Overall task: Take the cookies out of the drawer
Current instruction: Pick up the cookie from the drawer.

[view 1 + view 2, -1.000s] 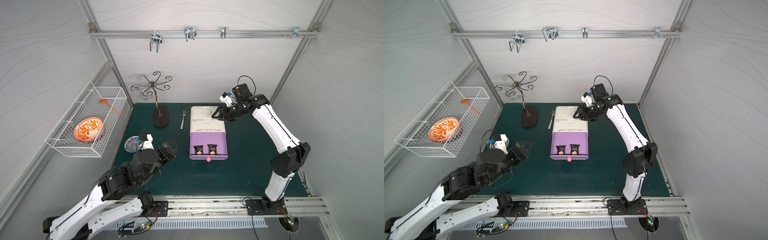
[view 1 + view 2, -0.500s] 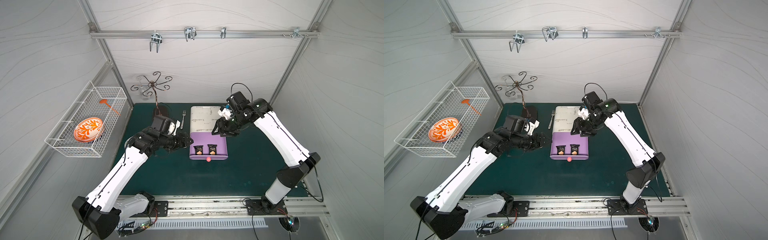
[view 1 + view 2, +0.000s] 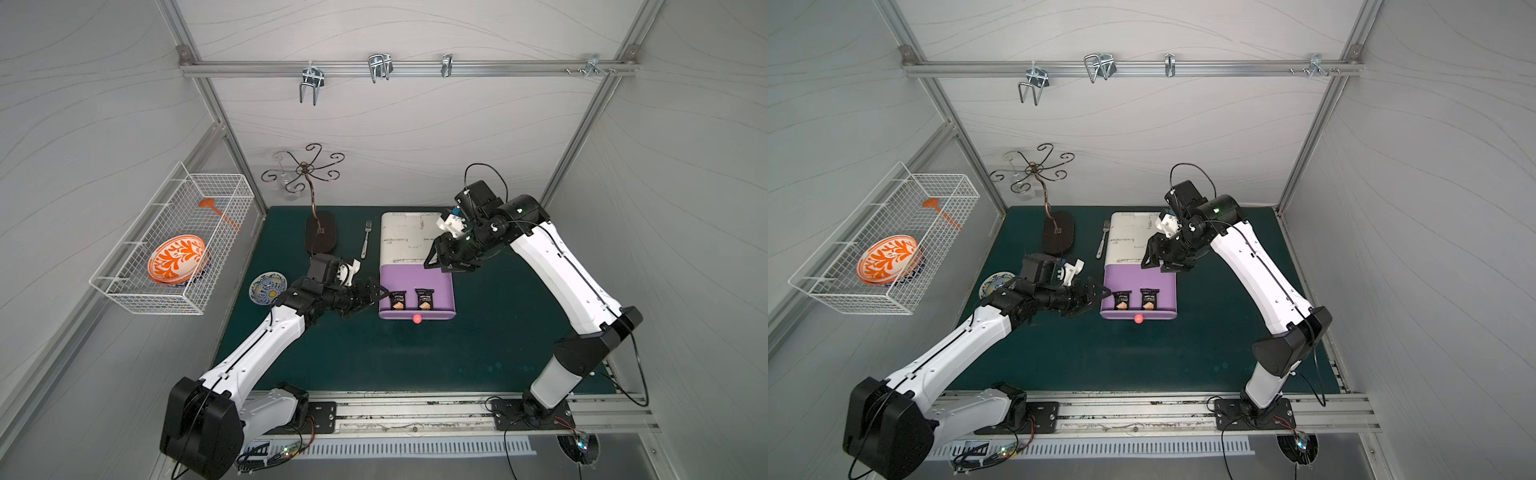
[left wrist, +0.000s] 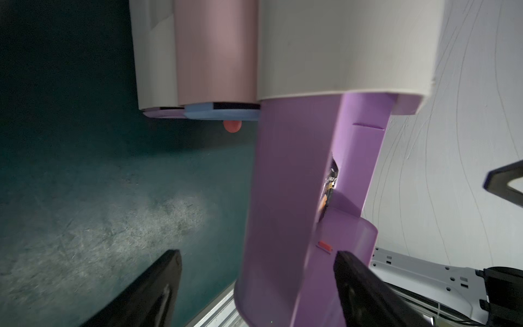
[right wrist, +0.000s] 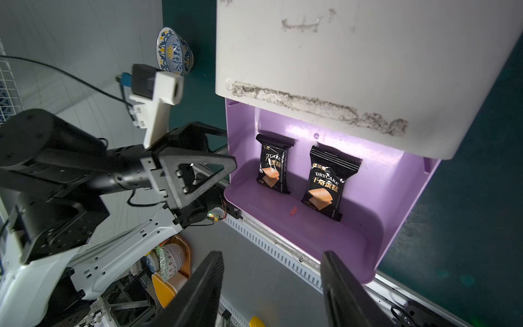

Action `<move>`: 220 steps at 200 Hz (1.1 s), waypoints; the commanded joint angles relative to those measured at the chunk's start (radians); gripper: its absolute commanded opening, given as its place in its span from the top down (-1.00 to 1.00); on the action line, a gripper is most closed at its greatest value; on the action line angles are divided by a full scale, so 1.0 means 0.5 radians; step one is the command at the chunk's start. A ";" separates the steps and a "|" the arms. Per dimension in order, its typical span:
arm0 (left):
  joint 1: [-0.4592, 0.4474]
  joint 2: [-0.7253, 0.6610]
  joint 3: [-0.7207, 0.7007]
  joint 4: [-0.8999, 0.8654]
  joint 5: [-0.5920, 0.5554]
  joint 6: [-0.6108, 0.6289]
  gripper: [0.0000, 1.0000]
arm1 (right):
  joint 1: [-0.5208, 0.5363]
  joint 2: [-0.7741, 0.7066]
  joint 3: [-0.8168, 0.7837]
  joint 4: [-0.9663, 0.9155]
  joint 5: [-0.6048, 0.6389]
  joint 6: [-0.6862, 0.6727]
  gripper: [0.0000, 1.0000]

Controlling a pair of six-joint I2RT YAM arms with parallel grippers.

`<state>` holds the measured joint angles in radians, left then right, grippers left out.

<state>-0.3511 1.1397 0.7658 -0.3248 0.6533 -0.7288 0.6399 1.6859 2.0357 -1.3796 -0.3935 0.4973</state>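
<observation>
Green mat (image 3: 498, 332), mid-frame: left gripper (image 3: 379, 297) spread, empty, just beside the left wall of the purple drawer (image 3: 444, 291); right gripper (image 3: 438, 266) spread, empty, above its rear. Two black cookies (image 3: 398, 300) lie inside. A low entry could catch that wall and shove the drawer.

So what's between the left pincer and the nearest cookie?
Only the purple drawer wall: the left pincer is just outside it, the cookie inside. The right wrist view shows it best.

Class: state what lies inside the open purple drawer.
Two black cookie packets and an orange scrap lie in the drawer; its back part is hidden under the white cabinet.
</observation>
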 commanded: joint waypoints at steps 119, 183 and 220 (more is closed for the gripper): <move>0.009 0.317 -0.404 1.793 -0.024 -0.528 -0.70 | -0.010 0.064 0.095 -0.109 -0.080 -0.092 -0.20; 0.006 0.329 -0.378 1.749 0.074 -0.501 -0.28 | -0.011 0.037 0.013 -0.095 -0.072 -0.090 -0.20; 0.006 0.321 -0.361 1.674 0.063 -0.467 -0.07 | -0.010 0.047 -0.005 -0.158 -0.069 -0.099 -0.20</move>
<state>-0.3511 1.3045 0.5522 0.4957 0.6716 -0.9905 0.6392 1.7092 2.0415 -1.4063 -0.4232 0.4625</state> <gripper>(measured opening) 0.564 0.602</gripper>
